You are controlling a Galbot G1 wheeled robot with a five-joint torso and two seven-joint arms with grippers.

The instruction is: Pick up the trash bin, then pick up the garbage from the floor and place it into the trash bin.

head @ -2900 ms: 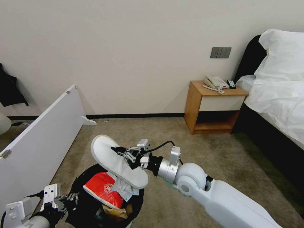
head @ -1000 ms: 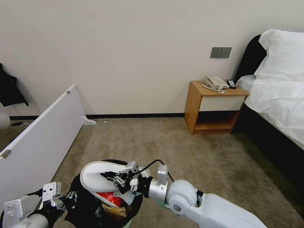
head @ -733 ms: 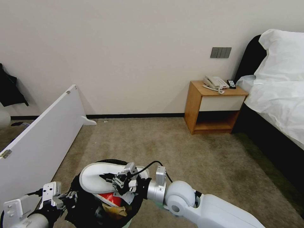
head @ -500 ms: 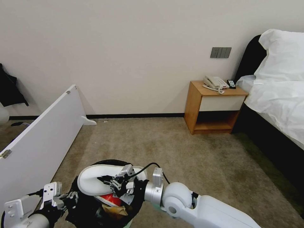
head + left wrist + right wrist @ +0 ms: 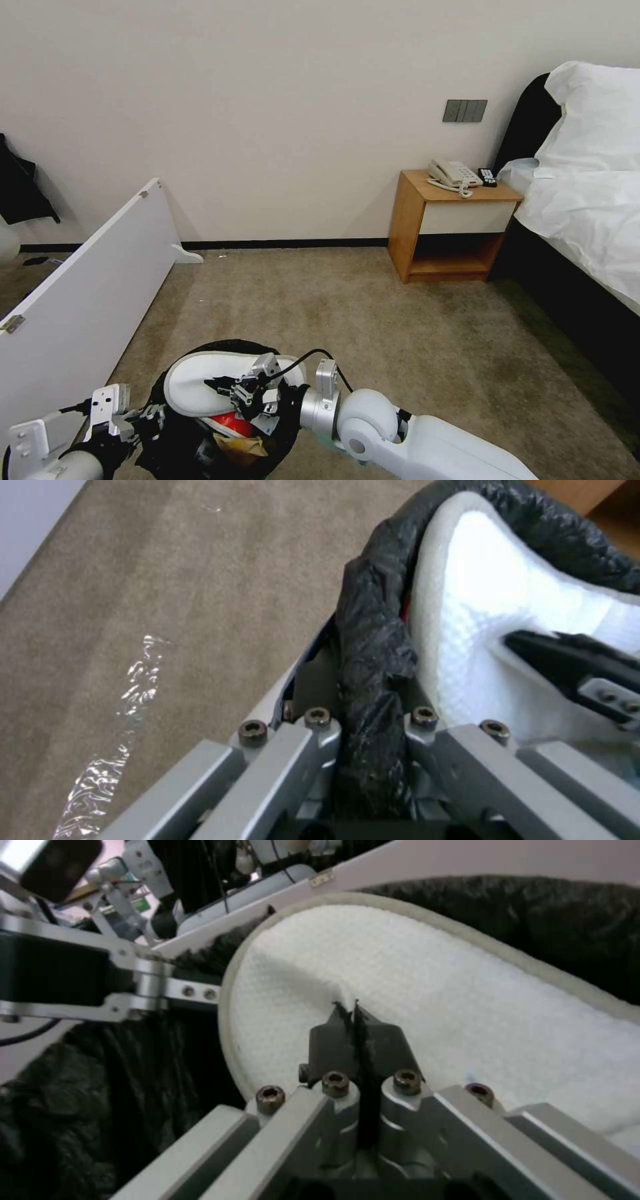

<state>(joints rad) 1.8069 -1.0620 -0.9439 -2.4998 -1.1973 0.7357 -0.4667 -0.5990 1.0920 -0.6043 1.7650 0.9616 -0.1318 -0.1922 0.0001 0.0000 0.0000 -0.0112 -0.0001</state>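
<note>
The trash bin (image 5: 175, 445), lined with a black bag, is at the bottom left of the head view. My left gripper (image 5: 143, 421) is shut on its bagged rim (image 5: 373, 645), which sits clamped between the fingers (image 5: 319, 719). A white slipper (image 5: 197, 392) lies flat across the bin's mouth. My right gripper (image 5: 225, 388) is shut on the slipper's upper fabric (image 5: 433, 985), pinching it at the fingertips (image 5: 333, 1032). Under the slipper, inside the bin, lie a red-white packet (image 5: 230, 423) and a crumpled brown paper bag (image 5: 240, 445). The floor (image 5: 373, 320) is beige-brown carpet.
A white board (image 5: 87, 293) leans along the left, close to the bin. A wooden nightstand (image 5: 453, 220) with a phone stands by the wall, and a bed (image 5: 587, 200) fills the right. A strip of clear film (image 5: 133, 690) lies on the carpet beside the bin.
My right arm has drawn back and come down, bringing the slipper from a tilt above the bin to lying flat across its mouth. The left gripper has kept its hold on the rim.
</note>
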